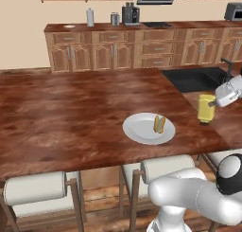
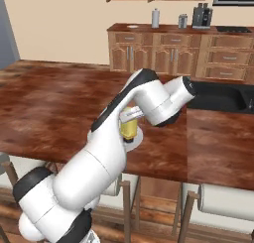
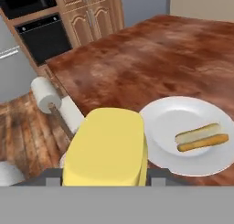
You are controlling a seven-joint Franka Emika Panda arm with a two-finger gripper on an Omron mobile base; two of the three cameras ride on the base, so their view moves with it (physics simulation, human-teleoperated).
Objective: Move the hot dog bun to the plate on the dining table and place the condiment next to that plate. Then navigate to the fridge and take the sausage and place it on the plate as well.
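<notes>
The yellow condiment [image 1: 206,109] bottle hangs upright just right of the plate [image 1: 142,130], dark cap end down, close above the dining table [image 1: 71,117]. My gripper [image 1: 212,103] is shut on the bottle's upper end from the right. In the hand view the condiment [image 3: 107,147] sits between my fingers. The all-white plate [image 3: 176,120] lies near the table's front edge with the hot dog bun [image 1: 159,124] on its right half. The bun [image 3: 201,137] is tan with a browner side. From the right base my arm covers most of the plate; the condiment [image 2: 129,127] shows under the wrist.
A dark sink [image 1: 198,78] is set into the top behind the bottle. White-cushioned stools [image 1: 35,188] [image 1: 165,167] stand along the table's near edge. Wooden cabinets and a counter with a coffee machine [image 1: 130,14] line the back wall. A black oven [image 3: 41,33] shows in the hand view.
</notes>
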